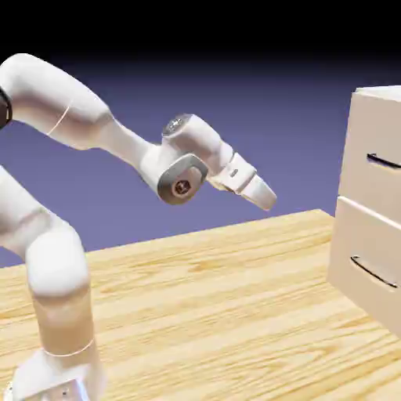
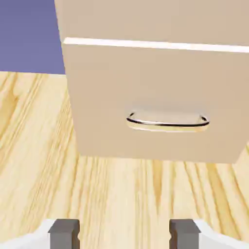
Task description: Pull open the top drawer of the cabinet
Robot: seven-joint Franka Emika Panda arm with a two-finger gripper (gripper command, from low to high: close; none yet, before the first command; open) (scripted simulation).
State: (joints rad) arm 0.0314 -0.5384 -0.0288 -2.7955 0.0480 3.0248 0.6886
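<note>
White and jointed, the robot arm (image 1: 129,141) in the exterior view rises from the lower left and reaches toward the right, ending in a gripper (image 1: 265,196) that points down and to the right, well apart from the cabinet. The cream-beige cabinet (image 1: 368,200) stands at the right edge of the view, partly cut off by it, on a pale wooden surface (image 1: 196,313) with streaky grain. The top drawer (image 1: 368,133) is its upper front, bearing a thin dark handle (image 1: 384,161). Below it sits the lower drawer front (image 1: 364,243), which has a curved dark handle (image 1: 373,272). Behind is a blue-violet backdrop (image 1: 235,110), darkening to black at the top.

In the hand view, the two grey fingertips (image 2: 64,233) show at the bottom edge, spread wide with only wood grain seen between them; the gripper is open and holds nothing. Ahead, the lower drawer front fills much of the view, its curved handle catching the light, and part of the top drawer shows above a bright white edge.
</note>
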